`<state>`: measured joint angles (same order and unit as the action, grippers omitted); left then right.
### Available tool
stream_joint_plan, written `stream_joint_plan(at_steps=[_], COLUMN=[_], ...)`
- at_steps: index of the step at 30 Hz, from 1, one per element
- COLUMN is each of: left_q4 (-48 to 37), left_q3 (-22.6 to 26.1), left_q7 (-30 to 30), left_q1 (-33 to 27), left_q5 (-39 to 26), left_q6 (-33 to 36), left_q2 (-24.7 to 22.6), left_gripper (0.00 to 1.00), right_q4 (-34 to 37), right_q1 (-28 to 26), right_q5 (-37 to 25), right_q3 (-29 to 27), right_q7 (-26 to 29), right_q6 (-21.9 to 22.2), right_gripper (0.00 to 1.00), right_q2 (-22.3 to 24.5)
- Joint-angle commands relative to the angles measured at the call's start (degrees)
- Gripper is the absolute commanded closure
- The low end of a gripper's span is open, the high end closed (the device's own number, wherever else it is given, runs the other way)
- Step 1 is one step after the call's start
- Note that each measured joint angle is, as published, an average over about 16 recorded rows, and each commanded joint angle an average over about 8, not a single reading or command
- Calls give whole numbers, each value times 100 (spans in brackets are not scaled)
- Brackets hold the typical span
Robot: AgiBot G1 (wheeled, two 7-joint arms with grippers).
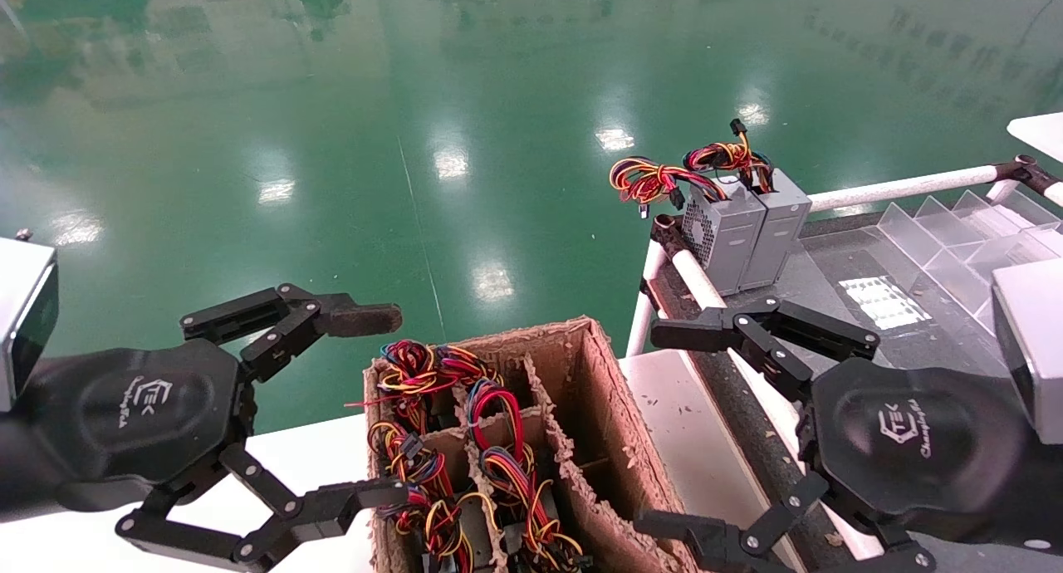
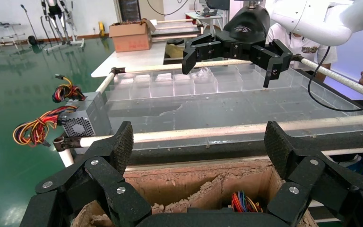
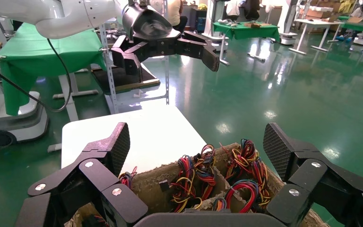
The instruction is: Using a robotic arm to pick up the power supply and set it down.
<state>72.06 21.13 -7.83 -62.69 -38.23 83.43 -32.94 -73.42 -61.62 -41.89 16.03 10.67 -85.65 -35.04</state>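
Both grippers hang with fingers spread wide and empty: the right gripper (image 1: pixel 664 428) between the cardboard box (image 1: pixel 598 440) and the grey work surface (image 1: pixel 830 266), the left gripper (image 1: pixel 378 403) over the box's other side. Wire bundles (image 1: pixel 490 440) fill the box's compartments. Farther off, the power supply (image 1: pixel 776 228) stands upright at the surface's corner, touching a grille-faced grey box (image 1: pixel 718 232)

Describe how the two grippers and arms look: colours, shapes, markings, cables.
Both the left gripper and the right gripper have black hexagonal palms with a white logo, jointed black link fingers with silver rivets, and silver wrist blocks. One left fingertip looks brownish. The wrist views show white arm shells with a black cable.
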Motion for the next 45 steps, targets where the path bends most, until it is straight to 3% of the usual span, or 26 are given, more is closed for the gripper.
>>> stream_joint_plan(at_steps=[1,45], left_q4=[0,0], left_q3=[0,0], left_q7=[0,0], left_q1=[0,0], left_q5=[0,0], left_q6=[0,0], left_q2=[0,0], left_gripper=[0,0], right_q4=[2,12], right_q1=[-1,-9], right_q5=[-1,-7], right_q3=[0,1], right_q7=[-1,-4], right_q6=[1,5], right_gripper=[0,0], right_q2=[-1,-5])
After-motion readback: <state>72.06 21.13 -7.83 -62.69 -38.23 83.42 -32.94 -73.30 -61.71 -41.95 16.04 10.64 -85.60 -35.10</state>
